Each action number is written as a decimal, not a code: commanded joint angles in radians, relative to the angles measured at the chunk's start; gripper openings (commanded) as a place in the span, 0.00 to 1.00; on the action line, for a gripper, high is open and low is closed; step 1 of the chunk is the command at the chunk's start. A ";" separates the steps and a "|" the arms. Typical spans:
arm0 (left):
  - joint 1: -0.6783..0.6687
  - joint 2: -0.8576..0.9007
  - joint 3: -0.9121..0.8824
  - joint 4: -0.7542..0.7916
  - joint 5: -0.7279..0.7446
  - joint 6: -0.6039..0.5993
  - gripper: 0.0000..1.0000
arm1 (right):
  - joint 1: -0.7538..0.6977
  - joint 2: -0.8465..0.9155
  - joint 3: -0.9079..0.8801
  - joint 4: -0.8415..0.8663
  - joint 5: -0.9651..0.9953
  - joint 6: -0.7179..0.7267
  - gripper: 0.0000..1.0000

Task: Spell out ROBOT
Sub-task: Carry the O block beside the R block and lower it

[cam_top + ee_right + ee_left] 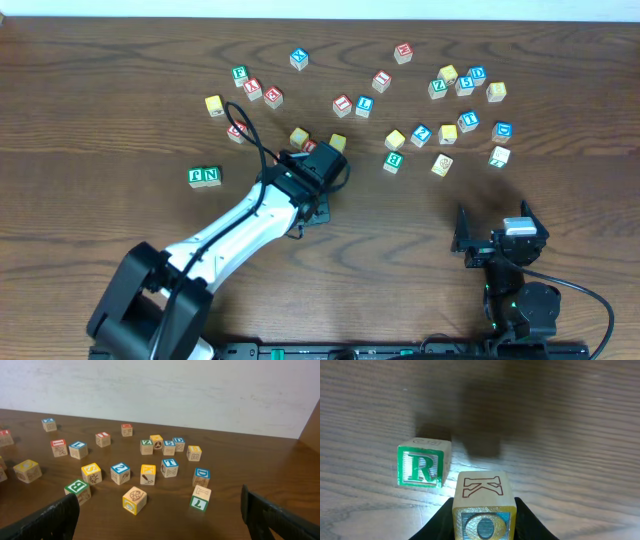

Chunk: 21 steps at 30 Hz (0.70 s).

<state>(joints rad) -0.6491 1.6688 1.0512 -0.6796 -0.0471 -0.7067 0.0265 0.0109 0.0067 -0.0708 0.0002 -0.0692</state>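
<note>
Gripping the O cube (482, 491) by two opposite sides, our left tool (482, 532) is closed on it, with the O face up and a K face toward the wrist camera. The green R cube (422, 466) sits on the table (580, 460) just beside it, on its left in that view. Our right tool (157, 505) stands wide open and holds nothing; the green B cube (77, 489) and blue T cube (170, 466) lie among the scattered cubes ahead of it.

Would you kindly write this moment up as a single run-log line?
left tool: shut on O cube | R cube: on table, apart | right tool: open, empty
</note>
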 commanded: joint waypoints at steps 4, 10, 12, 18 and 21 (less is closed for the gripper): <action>0.009 0.050 -0.014 -0.003 0.021 0.010 0.08 | -0.006 -0.004 -0.001 -0.004 0.009 0.009 0.99; 0.009 0.060 -0.014 -0.002 0.021 0.018 0.08 | -0.006 -0.004 -0.001 -0.004 0.009 0.009 0.99; 0.010 0.060 -0.014 0.000 0.020 0.019 0.08 | -0.006 -0.004 -0.001 -0.004 0.009 0.009 0.99; 0.009 0.060 -0.014 0.001 0.020 0.033 0.08 | -0.006 -0.004 -0.001 -0.004 0.009 0.009 0.99; 0.009 0.060 -0.014 0.001 0.011 0.032 0.08 | -0.006 -0.004 -0.001 -0.004 0.009 0.009 0.99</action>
<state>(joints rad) -0.6430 1.7153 1.0512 -0.6762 -0.0284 -0.6910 0.0265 0.0109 0.0067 -0.0708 0.0002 -0.0692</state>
